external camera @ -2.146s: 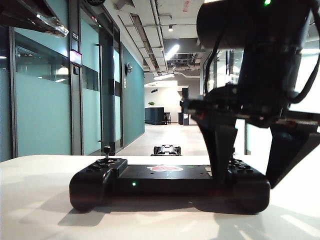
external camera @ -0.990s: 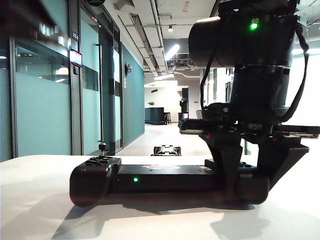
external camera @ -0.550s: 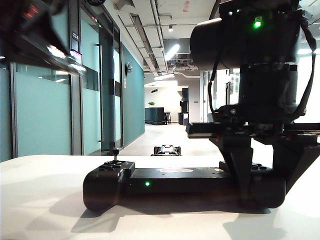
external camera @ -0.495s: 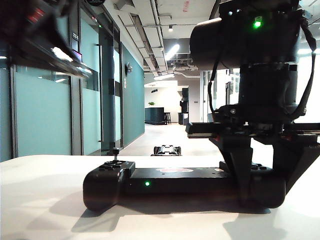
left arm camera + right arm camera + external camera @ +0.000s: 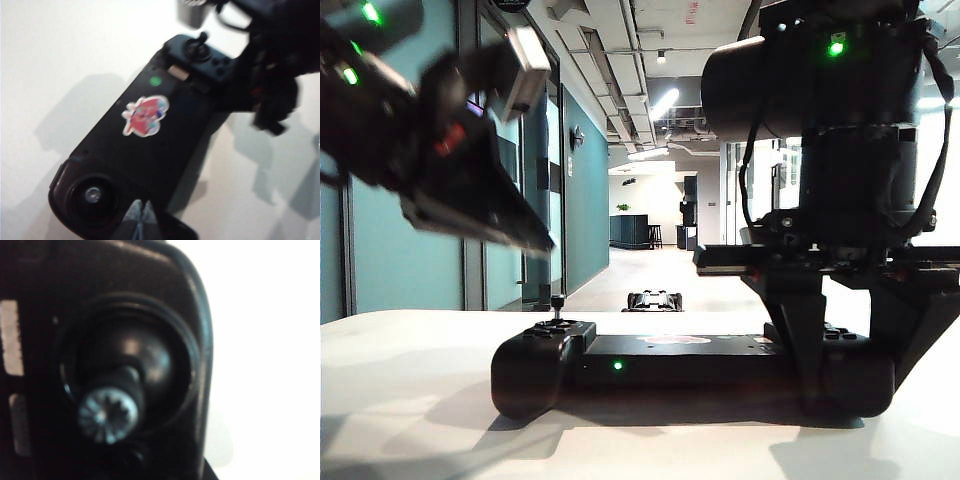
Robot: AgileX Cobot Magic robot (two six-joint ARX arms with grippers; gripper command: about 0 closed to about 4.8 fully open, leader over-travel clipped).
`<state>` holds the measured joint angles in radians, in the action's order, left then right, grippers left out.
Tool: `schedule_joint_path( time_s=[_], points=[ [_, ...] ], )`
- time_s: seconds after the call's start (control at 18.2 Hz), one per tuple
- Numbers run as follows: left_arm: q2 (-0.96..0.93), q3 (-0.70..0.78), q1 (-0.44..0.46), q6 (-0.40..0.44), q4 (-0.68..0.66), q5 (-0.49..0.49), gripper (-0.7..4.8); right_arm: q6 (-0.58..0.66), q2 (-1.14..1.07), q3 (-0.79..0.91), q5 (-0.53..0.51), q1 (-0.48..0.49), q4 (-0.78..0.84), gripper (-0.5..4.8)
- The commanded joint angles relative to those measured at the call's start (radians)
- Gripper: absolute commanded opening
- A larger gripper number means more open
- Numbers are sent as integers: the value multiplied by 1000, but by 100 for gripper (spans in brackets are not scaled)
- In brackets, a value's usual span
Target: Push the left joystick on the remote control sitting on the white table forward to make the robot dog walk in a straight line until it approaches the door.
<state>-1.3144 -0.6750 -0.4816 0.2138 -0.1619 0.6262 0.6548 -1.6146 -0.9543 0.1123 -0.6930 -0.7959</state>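
A wide black gamepad-shaped remote control (image 5: pixel 690 365) lies flat on the broad matte white bench (image 5: pixel 410 400), its green light lit. The right hand (image 5: pixel 845 345) straddles the controller's right handle, fingers clamped on it from either side. The left hand (image 5: pixel 470 195) hangs blurred above and beside the controller's left end; its fingers are together, holding nothing. The short thin black left joystick (image 5: pixel 558 305) stands upright and untouched. Stiff, small and ridged on top, it likely calls for a light nudge at the rounded knob, while the hard plastic body may slide on the slick bench unless pinned. Beyond, the small black four-legged robot dog (image 5: pixel 654 300) crouches in a teal-walled, glass-partitioned corridor.
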Motion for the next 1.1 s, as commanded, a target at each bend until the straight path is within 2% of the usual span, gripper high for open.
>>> schedule_joint_path(
  time_s=[0.06, 0.66, 1.1],
  points=[
    [-72, 0, -2, 23, 43, 31, -5, 7, -3, 3, -10, -1, -16, 169],
    [-216, -1, -1, 22, 210, 40, -5, 7, -3, 3, -29, -2, -19, 169],
    [-218, -1, -1, 21, 246, -2, -5, 7, -3, 3, -29, -2, -19, 169]
  ],
)
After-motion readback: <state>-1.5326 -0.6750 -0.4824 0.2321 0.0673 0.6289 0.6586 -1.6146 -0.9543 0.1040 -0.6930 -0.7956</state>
